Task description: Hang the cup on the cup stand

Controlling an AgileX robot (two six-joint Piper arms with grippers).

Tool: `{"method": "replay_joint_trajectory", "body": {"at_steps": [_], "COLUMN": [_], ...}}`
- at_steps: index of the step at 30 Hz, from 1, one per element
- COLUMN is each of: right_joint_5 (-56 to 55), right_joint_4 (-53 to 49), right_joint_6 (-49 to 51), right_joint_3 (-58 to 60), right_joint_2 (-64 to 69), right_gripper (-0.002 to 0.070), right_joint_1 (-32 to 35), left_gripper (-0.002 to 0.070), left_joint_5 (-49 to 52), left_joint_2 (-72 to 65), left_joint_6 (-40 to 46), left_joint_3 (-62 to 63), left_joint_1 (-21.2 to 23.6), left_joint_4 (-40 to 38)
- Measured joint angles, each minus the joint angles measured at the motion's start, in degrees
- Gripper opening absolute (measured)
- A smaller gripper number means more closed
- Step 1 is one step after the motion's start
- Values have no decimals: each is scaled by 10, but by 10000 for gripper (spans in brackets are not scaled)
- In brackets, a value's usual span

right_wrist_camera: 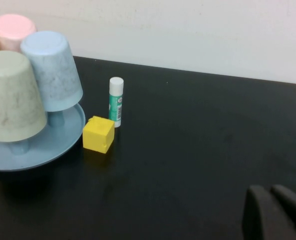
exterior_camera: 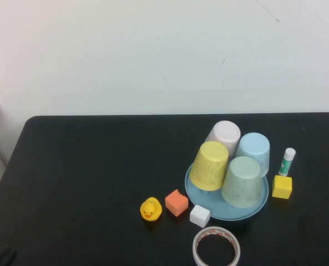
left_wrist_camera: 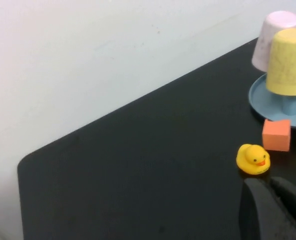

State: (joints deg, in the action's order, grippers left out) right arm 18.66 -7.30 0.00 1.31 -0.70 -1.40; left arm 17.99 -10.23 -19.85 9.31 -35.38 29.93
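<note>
The pale mint-green cup (exterior_camera: 243, 182) sits upside down on a peg at the front right of the light blue cup stand (exterior_camera: 229, 214). It also shows in the right wrist view (right_wrist_camera: 10, 97), over the stand's tray (right_wrist_camera: 53, 145). The stand's flower cap is hidden by the cups. My left gripper (left_wrist_camera: 270, 183) is shut and empty, well above the table's near left, just short of the duck. My right gripper (right_wrist_camera: 270, 190) is shut and empty, well above the table to the right of the stand. Neither holds anything.
Yellow (exterior_camera: 209, 165), light blue (exterior_camera: 254, 153) and pink (exterior_camera: 223, 137) cups also hang on the stand. A yellow duck (exterior_camera: 151, 209), orange block (exterior_camera: 176, 202), white block (exterior_camera: 200, 215) and tape roll (exterior_camera: 217, 249) lie in front. A glue stick (exterior_camera: 287, 161) and yellow block (exterior_camera: 282, 187) stand to its right.
</note>
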Motion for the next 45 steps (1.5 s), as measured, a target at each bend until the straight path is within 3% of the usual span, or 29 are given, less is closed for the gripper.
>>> {"method": "replay_joint_trajectory", "body": {"at_steps": [4, 12, 21, 25, 34, 45], "right_joint_5": [0, 0, 0, 0, 0, 0], "right_joint_4": [0, 0, 0, 0, 0, 0], "right_joint_6": [0, 0, 0, 0, 0, 0], "right_joint_3": [0, 0, 0, 0, 0, 0], "right_joint_2": [0, 0, 0, 0, 0, 0], "right_gripper": [-1, -1, -1, -1, -1, -1], "right_joint_1": [0, 0, 0, 0, 0, 0], "left_gripper": [-1, -1, -1, -1, -1, -1], "left_joint_5": [3, -19, -130, -112, -6, -2], "left_joint_2": [0, 22, 88, 107, 110, 110], "left_joint_6": [0, 25, 138, 194, 213, 222], "left_joint_3": [0, -24, -104, -104, -104, -103], "left_joint_1": [31, 197, 315, 332, 332, 332], "left_joint_4": [-25, -176, -299, -306, -321, -321]}}
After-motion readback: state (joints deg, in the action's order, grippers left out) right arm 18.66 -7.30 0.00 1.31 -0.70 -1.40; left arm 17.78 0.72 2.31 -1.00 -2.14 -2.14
